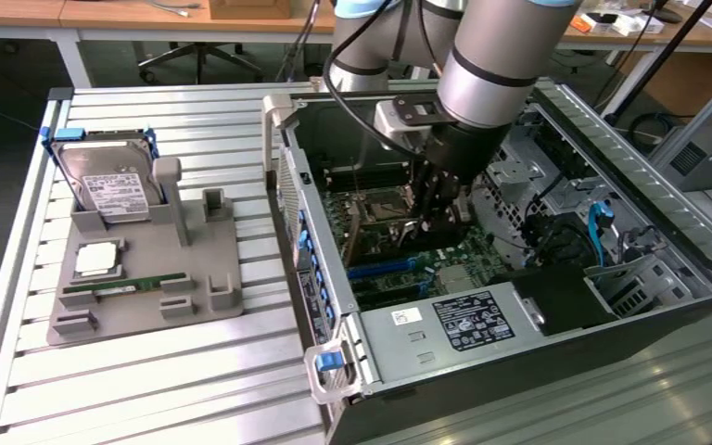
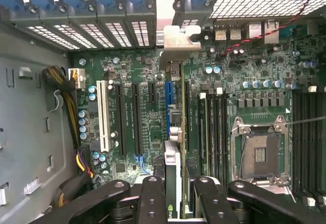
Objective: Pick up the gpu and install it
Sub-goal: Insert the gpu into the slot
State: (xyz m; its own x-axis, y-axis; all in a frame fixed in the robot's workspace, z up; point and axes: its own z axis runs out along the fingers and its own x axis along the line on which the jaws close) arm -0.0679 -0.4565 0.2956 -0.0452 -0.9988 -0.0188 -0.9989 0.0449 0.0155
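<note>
The jaws are clenched on the gpu (image 2: 174,155), which stands edge-on between them inside the case (image 1: 285,167), over the motherboard (image 2: 147,132). Its silver bracket (image 2: 178,43) reaches ahead of the jaws to the rear slot edge, in line with the blue slot (image 2: 169,94). Bare black slots (image 2: 136,119) lie to one side and the CPU socket (image 2: 260,152) to the other.

Thin dark gpu (image 2: 174,158), silver end bracket, edge-on above motherboard slots (image 2: 136,117)
</note>
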